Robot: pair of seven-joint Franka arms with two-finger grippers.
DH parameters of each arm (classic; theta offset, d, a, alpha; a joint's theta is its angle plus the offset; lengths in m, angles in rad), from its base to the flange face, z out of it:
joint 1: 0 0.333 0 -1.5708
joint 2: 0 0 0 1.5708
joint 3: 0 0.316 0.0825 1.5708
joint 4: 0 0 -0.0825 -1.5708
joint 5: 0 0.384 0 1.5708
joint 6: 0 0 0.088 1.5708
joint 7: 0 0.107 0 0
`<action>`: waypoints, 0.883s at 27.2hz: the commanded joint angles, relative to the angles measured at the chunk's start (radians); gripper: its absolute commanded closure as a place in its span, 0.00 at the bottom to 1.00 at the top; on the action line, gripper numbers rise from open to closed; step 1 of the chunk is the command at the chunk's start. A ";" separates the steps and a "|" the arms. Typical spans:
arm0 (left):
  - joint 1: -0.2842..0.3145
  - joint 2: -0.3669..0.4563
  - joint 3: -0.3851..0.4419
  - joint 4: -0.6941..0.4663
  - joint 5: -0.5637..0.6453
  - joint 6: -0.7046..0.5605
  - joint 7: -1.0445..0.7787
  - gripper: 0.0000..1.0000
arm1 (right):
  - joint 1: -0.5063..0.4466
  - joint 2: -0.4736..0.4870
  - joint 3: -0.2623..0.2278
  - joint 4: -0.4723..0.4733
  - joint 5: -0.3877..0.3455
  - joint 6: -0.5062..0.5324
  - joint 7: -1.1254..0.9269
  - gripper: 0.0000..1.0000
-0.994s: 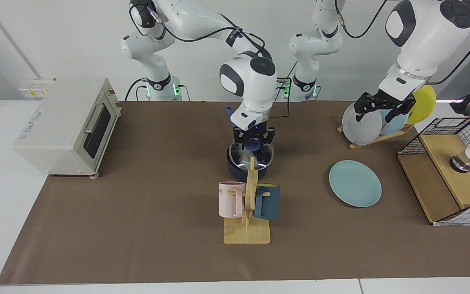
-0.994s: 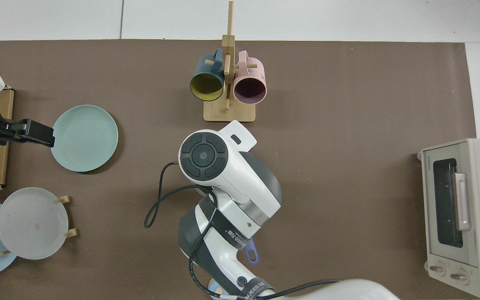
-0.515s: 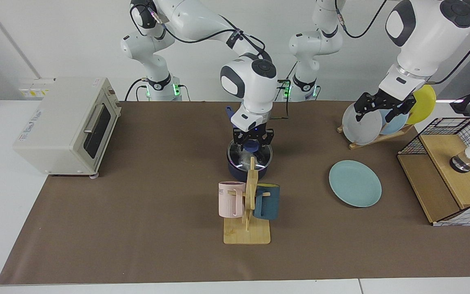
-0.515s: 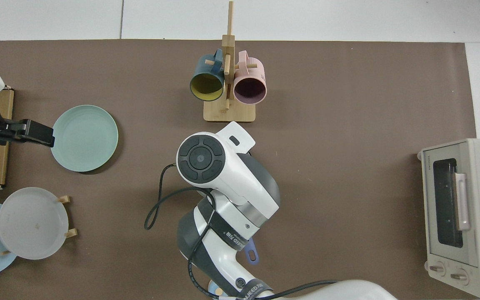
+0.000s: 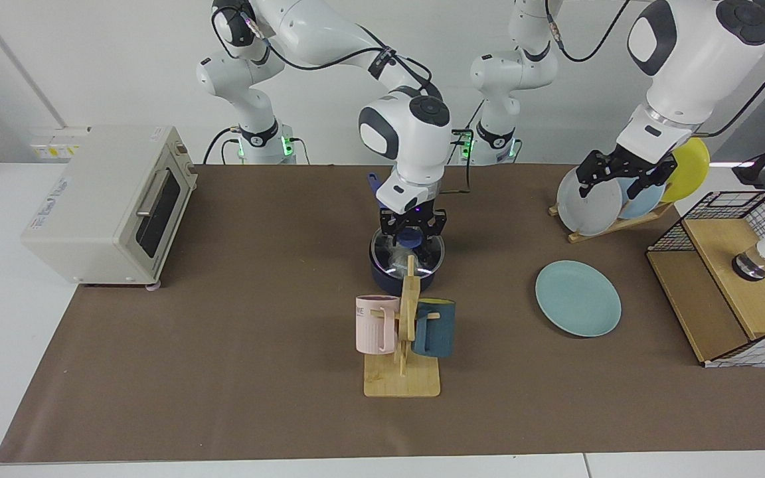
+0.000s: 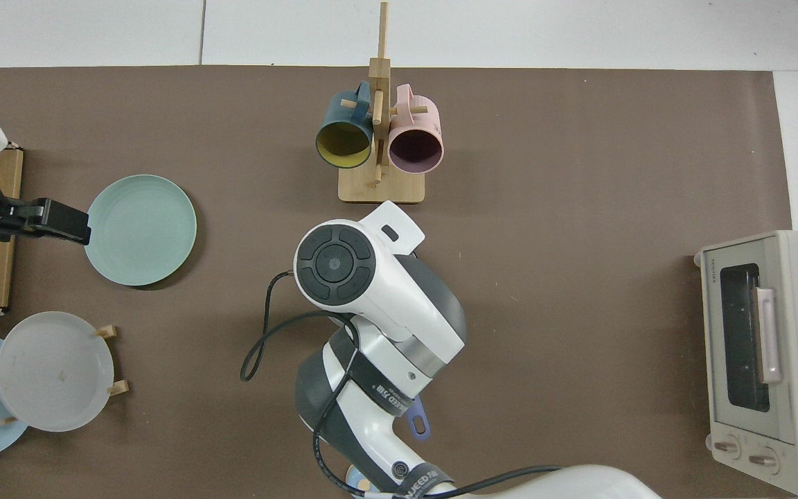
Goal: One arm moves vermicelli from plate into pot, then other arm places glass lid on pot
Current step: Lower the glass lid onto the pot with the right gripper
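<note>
Right tool (image 5: 411, 234) astride glass lid (image 5: 408, 254) on pot (image 5: 389, 279)

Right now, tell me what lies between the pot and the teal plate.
Nothing: in the facing view only bare brown mat separates the pot from the teal plate. The top view hides the pot under the arm.

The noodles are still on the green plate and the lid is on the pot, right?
Not quite. The facing view shows the green plate bare; white strands that look like the noodles sit under the glass lid, which is on the pot.
</note>
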 commanded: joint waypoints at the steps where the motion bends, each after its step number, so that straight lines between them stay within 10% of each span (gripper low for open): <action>1: 0.000 -0.018 0.003 -0.012 -0.004 0.009 0.006 0.00 | -0.003 -0.019 0.001 -0.029 -0.012 0.021 0.010 1.00; 7: 0.000 -0.018 0.003 -0.012 -0.004 0.009 0.006 0.00 | -0.003 -0.018 0.001 -0.026 -0.011 0.022 0.010 1.00; 9: 0.000 -0.018 0.003 -0.012 -0.004 0.009 0.006 0.00 | -0.004 -0.016 0.001 -0.023 -0.009 0.022 0.019 0.60; 11: 0.000 -0.018 0.003 -0.010 -0.004 0.009 0.008 0.00 | -0.004 -0.014 0.001 -0.020 -0.011 0.022 0.019 0.00; 24: 0.000 -0.018 0.003 -0.010 -0.004 0.009 0.008 0.00 | -0.027 -0.062 -0.010 0.054 -0.011 -0.056 0.013 0.01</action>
